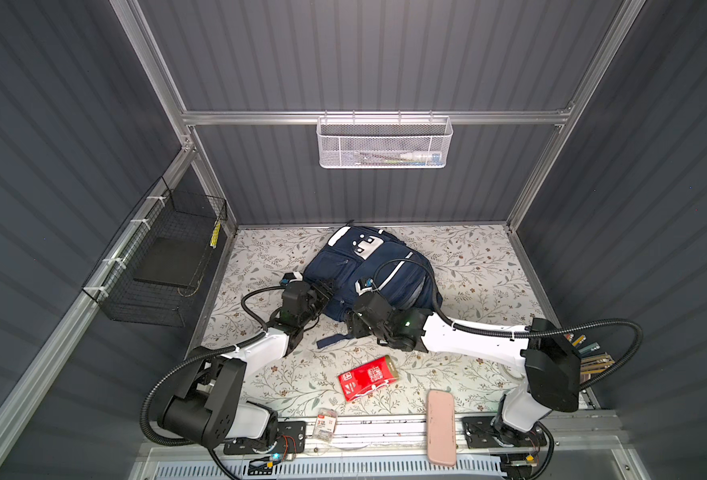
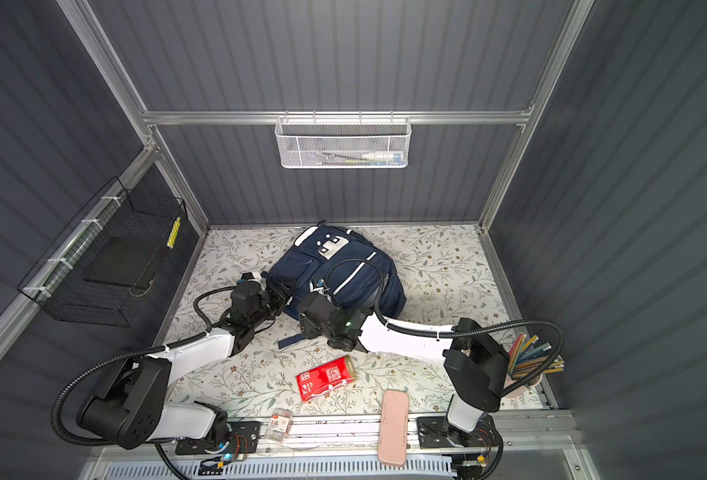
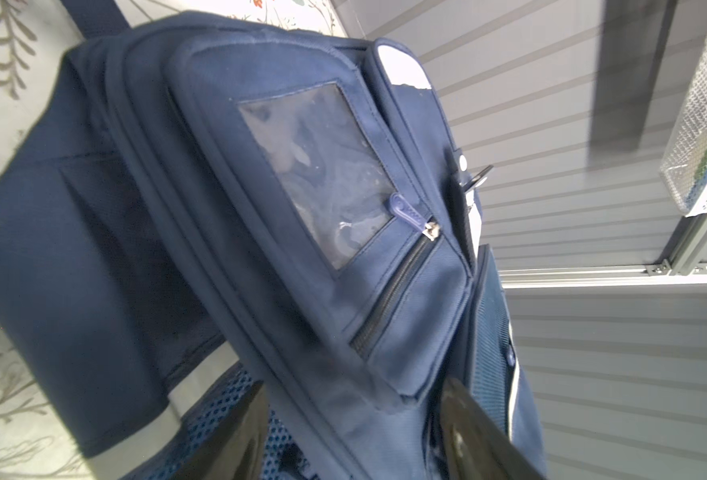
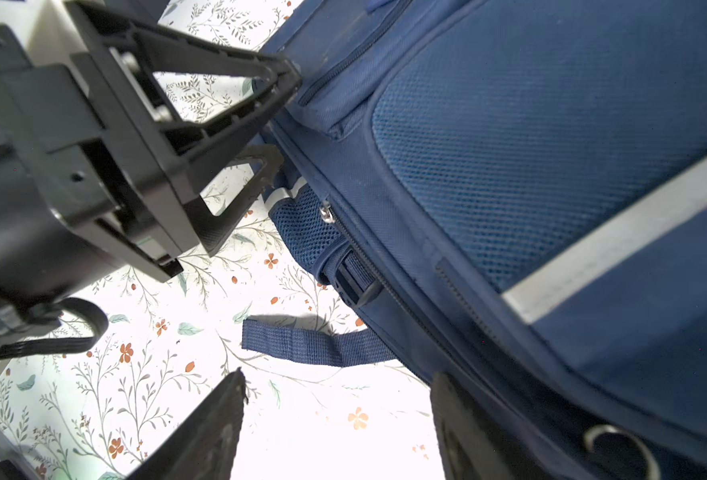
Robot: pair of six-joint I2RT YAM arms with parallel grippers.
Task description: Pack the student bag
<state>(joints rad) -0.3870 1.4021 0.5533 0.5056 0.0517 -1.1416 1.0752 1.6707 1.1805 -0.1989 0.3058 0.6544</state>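
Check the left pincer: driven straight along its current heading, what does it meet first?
The student bag. The left pincer points straight into its near edge, jaws apart on either side of the fabric. Whether they pinch it yet is unclear.

text: none legible | red box (image 1: 367,377): white print too small | clear packet (image 1: 324,423): label blurred

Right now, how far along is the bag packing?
Nothing looks packed: the bag lies flat, visible zips closed. In hand: the left gripper straddles its near edge; the right gripper, open, is at that edge too. To do: opening it and loading the red box, pink case and pencils, all outside.
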